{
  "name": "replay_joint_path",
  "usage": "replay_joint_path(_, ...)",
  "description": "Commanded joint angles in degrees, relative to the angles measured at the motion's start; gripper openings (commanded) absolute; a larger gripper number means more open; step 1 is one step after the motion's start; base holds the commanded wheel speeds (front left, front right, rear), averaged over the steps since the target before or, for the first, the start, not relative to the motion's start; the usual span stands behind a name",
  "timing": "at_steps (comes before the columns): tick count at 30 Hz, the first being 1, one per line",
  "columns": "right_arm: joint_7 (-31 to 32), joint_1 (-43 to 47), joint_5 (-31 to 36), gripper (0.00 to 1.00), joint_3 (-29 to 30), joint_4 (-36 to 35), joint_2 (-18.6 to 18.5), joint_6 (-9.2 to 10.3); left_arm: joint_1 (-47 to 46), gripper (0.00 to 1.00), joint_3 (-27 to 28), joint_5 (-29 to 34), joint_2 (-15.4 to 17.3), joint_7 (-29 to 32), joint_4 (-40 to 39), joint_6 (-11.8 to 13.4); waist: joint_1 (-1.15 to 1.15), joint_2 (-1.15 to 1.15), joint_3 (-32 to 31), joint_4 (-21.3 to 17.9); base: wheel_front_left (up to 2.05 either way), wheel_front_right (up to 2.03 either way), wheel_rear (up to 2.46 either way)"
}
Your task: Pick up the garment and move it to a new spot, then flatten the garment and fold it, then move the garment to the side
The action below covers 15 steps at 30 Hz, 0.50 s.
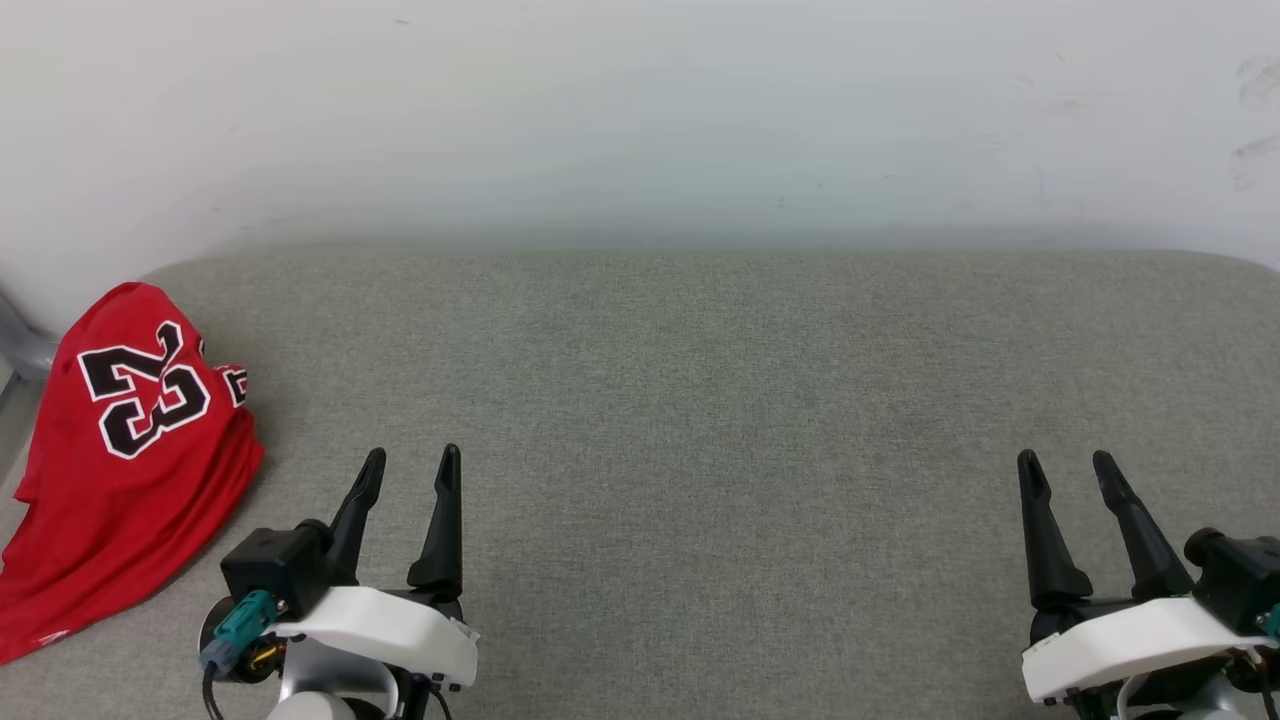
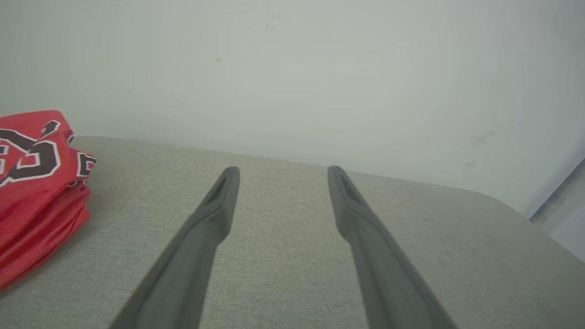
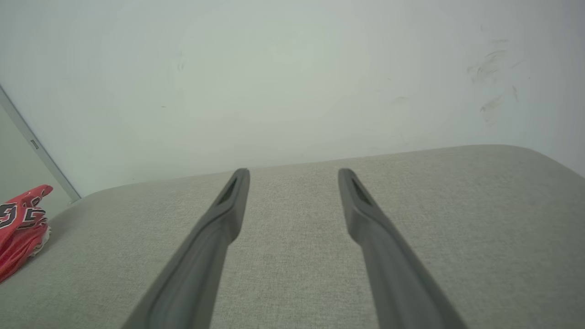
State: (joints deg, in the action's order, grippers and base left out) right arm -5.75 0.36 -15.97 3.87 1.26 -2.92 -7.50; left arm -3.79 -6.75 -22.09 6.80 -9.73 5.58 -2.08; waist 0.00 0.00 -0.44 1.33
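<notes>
Left gripper point(image 1: 412, 455) sits at the near edge of the grey padded surface point(image 1: 700, 400), fingers spread wide, nothing between them. Right gripper point(image 1: 1065, 460) is the same on the right side: released, gripping nothing. Both point toward the wall point(image 1: 640, 120) over bare fabric. The fingertips are well above the surface.

The garment point(image 1: 130, 470) lies to the left of the left gripper, near but not touching, against the surface's left edge. It is well apart from the right gripper, with the whole width of the surface between them.

Garment look: red bundle in loose layers, not flat. Left wrist view shows several red folds stacked at its near side. A large black 23 with white outline faces up on the top panel, turned sideways in the head view. A second scrap of black-and-white print peeks out at the bundle's right edge. The near end trails toward the lower left corner of the head view.

Behind it all is a plain pale wall with a few scuff marks on the right.
</notes>
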Motion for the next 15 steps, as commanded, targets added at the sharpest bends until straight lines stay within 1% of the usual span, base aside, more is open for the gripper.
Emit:
replay_joint_path(1,-0.23,0.49,1.52,1.00,-0.09,-0.86,0.02,0.01,0.09,1.00,-0.25,1.65,0.45,-0.58,-0.29,0.32,0.00,0.00,-0.03,0.03,0.00,0.00,0.00)
replay_joint_path(8,-0.45,0.67,4.16,1.00,-0.19,-1.24,0.03,0.01,0.10,1.00,-0.52,4.21,0.35,-1.49,0.26,0.62,0.00,0.00,-0.08,0.19,0.00,0.00,0.00)
replay_joint_path(15,-0.57,1.23,6.25,1.00,-0.13,-1.20,0.04,0.01,0.32,1.00,0.13,6.17,-0.24,-2.35,1.54,-0.10,0.00,0.00,-0.36,0.36,0.00,0.00,0.00)
